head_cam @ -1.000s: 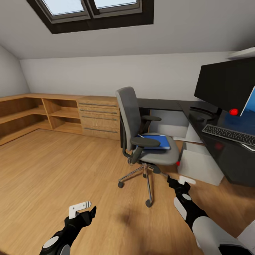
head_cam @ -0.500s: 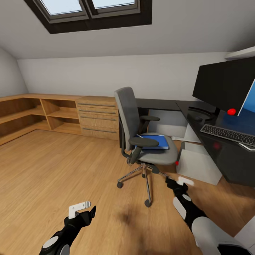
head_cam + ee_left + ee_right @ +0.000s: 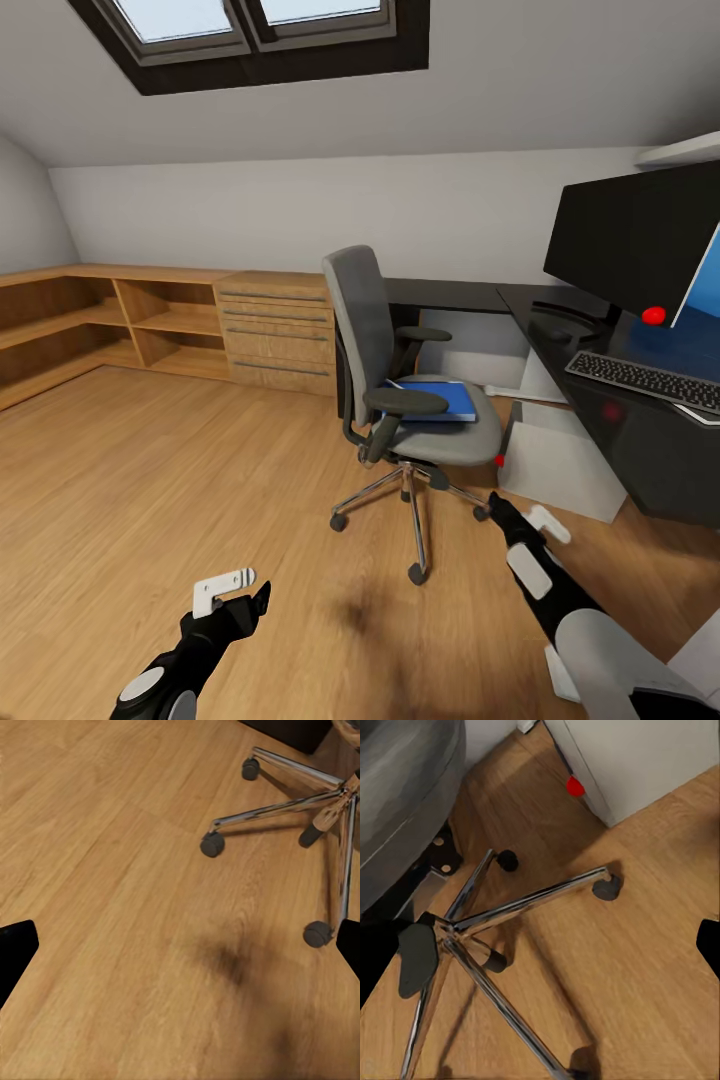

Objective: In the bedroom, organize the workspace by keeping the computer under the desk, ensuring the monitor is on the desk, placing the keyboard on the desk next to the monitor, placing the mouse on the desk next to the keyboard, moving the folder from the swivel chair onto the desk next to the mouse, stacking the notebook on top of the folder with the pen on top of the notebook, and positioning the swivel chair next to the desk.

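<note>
Wood flooring runs under both arms. Left gripper hovers above bare boards, fingers spread wide, holding nothing. Right gripper reaches low beside the swivel chair, near its chrome base; its opening is too foreshortened to judge. On the chair's seat lies the folder, partly behind an armrest. Beyond the chair, the desk carries the monitor and keyboard, both cut off. No readable writing.
</note>
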Available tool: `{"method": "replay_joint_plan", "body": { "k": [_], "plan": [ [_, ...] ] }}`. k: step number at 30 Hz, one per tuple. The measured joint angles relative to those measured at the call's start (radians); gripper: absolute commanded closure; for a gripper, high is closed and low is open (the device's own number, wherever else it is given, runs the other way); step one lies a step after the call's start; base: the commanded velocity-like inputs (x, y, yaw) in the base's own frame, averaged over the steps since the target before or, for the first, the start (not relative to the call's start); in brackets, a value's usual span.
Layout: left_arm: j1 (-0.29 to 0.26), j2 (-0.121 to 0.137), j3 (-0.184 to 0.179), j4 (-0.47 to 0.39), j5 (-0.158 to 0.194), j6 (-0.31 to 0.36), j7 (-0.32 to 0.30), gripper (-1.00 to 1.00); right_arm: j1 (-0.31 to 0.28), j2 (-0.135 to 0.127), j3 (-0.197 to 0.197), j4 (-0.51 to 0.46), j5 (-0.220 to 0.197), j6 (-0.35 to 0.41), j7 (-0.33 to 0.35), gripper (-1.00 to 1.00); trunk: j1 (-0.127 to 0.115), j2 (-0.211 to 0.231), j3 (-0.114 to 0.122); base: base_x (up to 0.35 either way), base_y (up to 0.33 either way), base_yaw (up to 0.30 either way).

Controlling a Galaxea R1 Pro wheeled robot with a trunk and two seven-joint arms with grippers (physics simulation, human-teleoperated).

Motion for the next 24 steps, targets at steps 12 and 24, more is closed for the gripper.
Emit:
{"method": "replay_joint_plan", "body": {
  "k": [12,24],
  "plan": [
    [0.000,0.001,0.029,0.000,0.000,-0.001,0.002,-1.00,0.000,-0.006,-0.004,-0.012,-0.125,0.032,0.106,-1.00,0.000,0.000,0.000,0.000,0.000,0.000],
    [0.000,0.001,0.041,0.000,0.000,-0.001,0.002,-1.00,0.000,-0.018,-0.003,-0.011,-0.134,0.034,0.146,-1.00,-0.019,0.035,0.016,0.000,0.000,0.000]
  ]
}}
